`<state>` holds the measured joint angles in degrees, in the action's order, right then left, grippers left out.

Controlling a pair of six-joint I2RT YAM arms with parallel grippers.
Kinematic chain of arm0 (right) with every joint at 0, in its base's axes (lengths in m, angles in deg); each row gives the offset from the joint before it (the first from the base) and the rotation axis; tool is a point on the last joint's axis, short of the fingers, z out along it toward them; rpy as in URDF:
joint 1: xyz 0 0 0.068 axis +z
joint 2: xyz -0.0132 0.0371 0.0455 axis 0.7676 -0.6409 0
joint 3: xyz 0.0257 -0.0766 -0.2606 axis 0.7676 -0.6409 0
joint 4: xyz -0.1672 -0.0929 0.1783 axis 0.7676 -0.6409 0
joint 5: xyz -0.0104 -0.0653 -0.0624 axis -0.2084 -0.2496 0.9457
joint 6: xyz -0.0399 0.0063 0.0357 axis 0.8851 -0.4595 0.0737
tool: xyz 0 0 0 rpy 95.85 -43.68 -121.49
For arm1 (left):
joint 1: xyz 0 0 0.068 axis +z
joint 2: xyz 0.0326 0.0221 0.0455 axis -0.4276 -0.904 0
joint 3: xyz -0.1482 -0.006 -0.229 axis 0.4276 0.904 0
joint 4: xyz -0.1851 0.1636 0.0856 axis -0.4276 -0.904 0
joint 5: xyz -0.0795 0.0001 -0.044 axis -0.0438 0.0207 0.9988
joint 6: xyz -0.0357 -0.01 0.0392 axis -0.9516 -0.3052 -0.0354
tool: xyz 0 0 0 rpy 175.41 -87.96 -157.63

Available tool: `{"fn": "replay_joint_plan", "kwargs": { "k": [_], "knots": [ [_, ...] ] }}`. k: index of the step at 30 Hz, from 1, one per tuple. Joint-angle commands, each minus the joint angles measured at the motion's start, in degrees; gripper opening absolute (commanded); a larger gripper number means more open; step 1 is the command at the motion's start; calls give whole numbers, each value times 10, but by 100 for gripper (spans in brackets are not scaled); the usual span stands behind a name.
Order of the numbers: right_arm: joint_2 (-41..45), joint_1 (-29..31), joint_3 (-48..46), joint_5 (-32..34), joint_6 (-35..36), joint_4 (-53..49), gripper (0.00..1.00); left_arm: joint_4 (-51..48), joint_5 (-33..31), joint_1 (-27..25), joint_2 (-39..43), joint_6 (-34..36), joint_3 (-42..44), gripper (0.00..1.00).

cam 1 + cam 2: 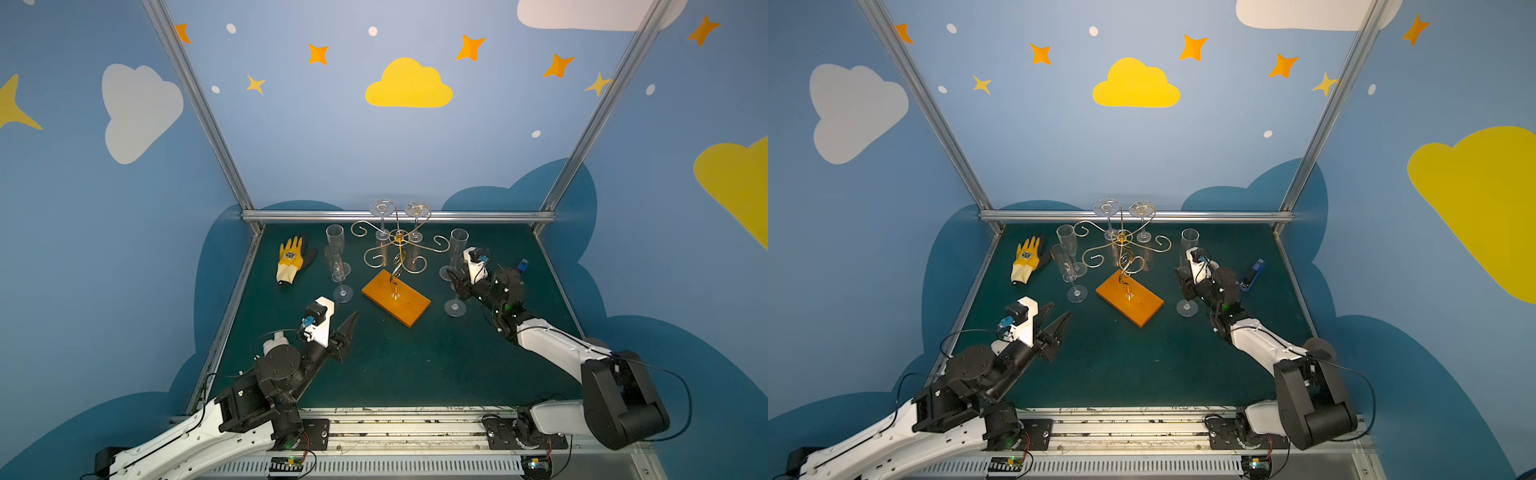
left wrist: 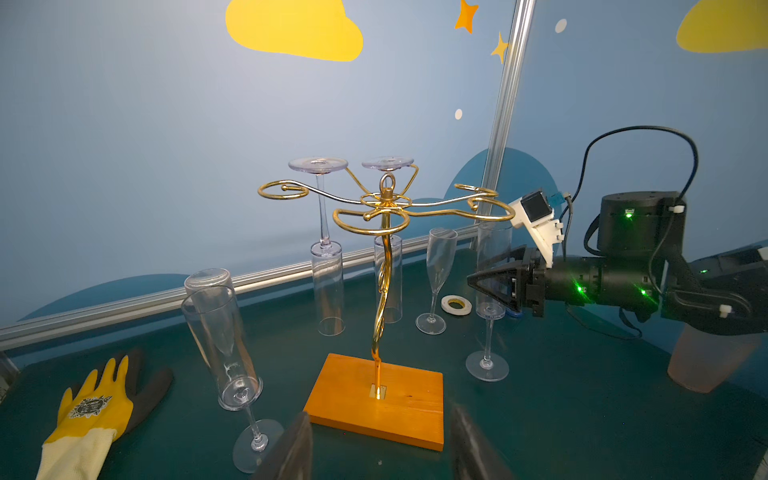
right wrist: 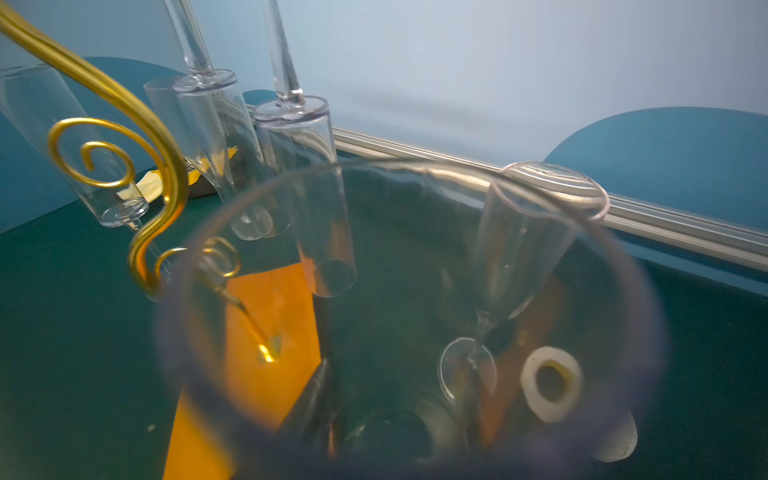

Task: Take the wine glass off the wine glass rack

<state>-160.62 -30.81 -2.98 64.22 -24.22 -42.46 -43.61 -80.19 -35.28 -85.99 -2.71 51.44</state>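
**Top views.** The left arm reaches in low from the near-left corner. The left gripper [image 1: 1061, 309] hovers over bare table [image 1: 415, 365] and points toward the rack [image 1: 411, 309]. Its fingers are apart and hold nothing. The right arm bends in from the near right. The right gripper [image 1: 454, 279] sits level with the bowl of the near glass [image 1: 455, 308], whose foot rests on the table just right of the rack. The rack stands mid-table with its base angled. Two hung glasses [image 1: 381, 207] sit foot-up on its rear arms. Two left glasses [image 1: 343, 293] stand left of the rack, and a far glass [image 1: 459, 239] stands behind the right gripper. A glove [image 1: 289, 259] lies far left. A blue item [image 1: 523, 265] lies right of the right arm.

**Left wrist view.** The left fingers [image 2: 291, 449] frame the rack's base with nothing between them. The right gripper's fingers lie either side of the near glass, low on its bowl. The glass is upright. A tape roll [image 2: 456, 304] lies just behind it.

**Right wrist view.** The near glass's rim fills the frame, close and blurred. The fingers show only as dark shapes through its wall. We cannot tell whether they press the bowl or merely bracket it. The hung glasses and a curled rack arm lie beyond.
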Motion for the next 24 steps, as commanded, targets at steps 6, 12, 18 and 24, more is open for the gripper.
{"fn": "replay_joint_plan", "kwargs": {
  "k": [6,12,18,24],
  "knots": [
    [-52,-26,40,-39,-3,111,30,37,33,42,-55,-16,-20,54],
    [-98,-36,45,-43,-6,147,29,51,91,86,-85,-34,-27,54],
    [-120,-39,46,-57,-13,152,29,61,119,103,-101,-53,-27,54],
    [-135,-43,45,-50,-8,145,29,63,134,111,-109,-64,-24,54]
  ]
}}
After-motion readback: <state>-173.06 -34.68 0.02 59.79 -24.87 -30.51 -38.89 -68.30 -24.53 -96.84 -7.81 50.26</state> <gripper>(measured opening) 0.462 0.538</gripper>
